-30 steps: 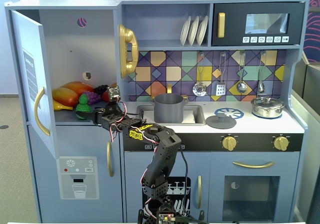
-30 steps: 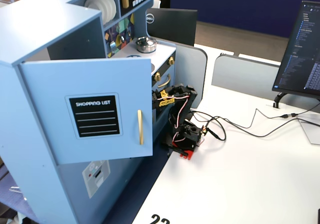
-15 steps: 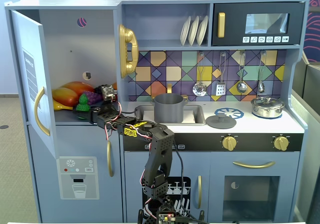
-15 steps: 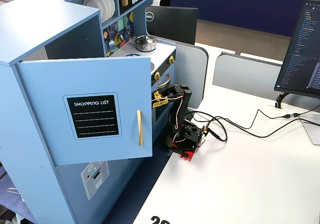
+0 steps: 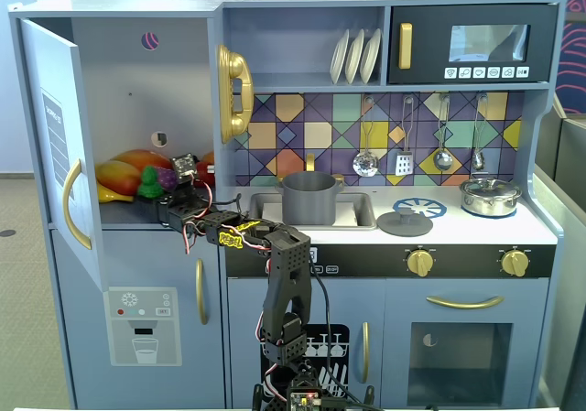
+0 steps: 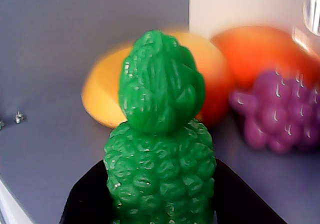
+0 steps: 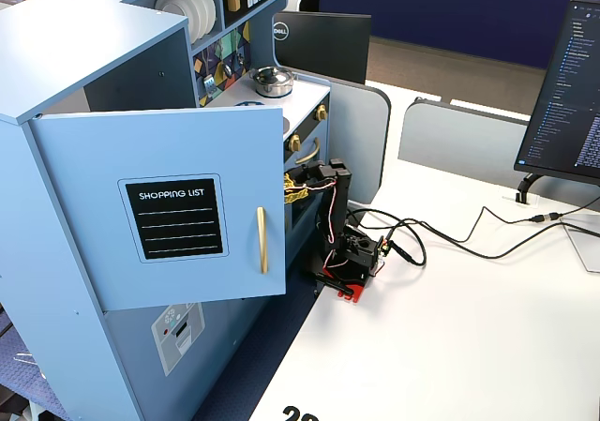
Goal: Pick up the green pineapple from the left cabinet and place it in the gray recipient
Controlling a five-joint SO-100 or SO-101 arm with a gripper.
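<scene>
Gripper reaching inside the left cabinet, clenched around the upright green pineapple, beside purple grapes.

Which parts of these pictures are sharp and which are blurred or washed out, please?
In the wrist view the green pineapple is sharp, with small specular glints, while the purple grapes and the yellow-orange fruit behind it are soft and out of focus. In a fixed view the microwave window shows pale glare. In the other fixed view everything is evenly lit and sharp, including the cabinet door.
</scene>
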